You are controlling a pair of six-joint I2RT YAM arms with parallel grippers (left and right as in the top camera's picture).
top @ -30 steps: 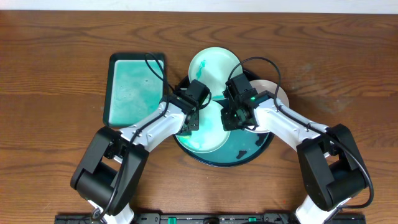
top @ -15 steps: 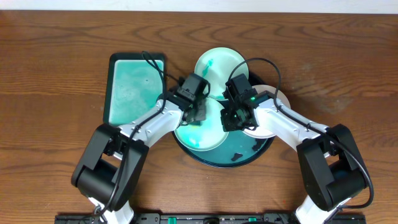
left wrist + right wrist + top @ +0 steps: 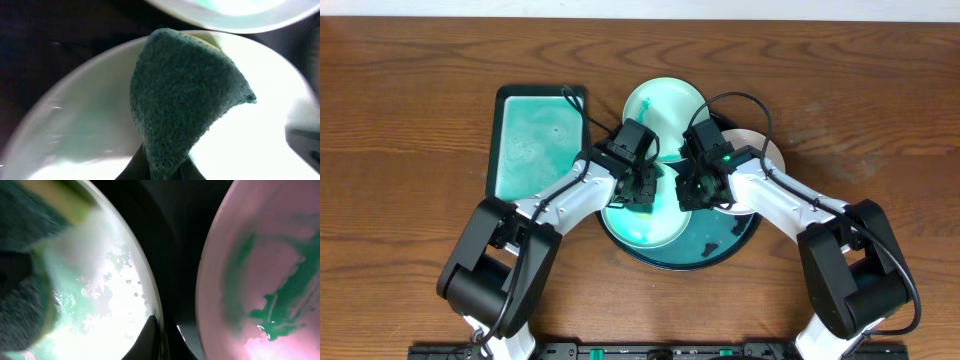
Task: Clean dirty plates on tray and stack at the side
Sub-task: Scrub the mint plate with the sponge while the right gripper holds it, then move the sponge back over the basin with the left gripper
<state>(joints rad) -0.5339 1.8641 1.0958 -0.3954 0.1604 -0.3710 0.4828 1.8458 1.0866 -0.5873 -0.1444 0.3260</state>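
The round black-rimmed tray (image 3: 735,243) sits at the table's middle. A mint plate (image 3: 642,225) lies in it; it fills the left wrist view (image 3: 75,115). My left gripper (image 3: 645,190) is shut on a dark green sponge (image 3: 185,95) pressed on that plate. My right gripper (image 3: 692,195) is shut on the same plate's right rim (image 3: 150,295). A second mint plate (image 3: 665,102) with a teal smear lies at the tray's far edge. A white plate (image 3: 760,150) with a green smear (image 3: 280,305) sits on the tray's right side.
A rectangular teal tray (image 3: 530,140) lies left of the round tray. Black cables loop over both wrists. The table around is bare brown wood (image 3: 880,110).
My left gripper has swept the sponge across the mint plate, up and right then slightly down. The right gripper has stayed on the rim.
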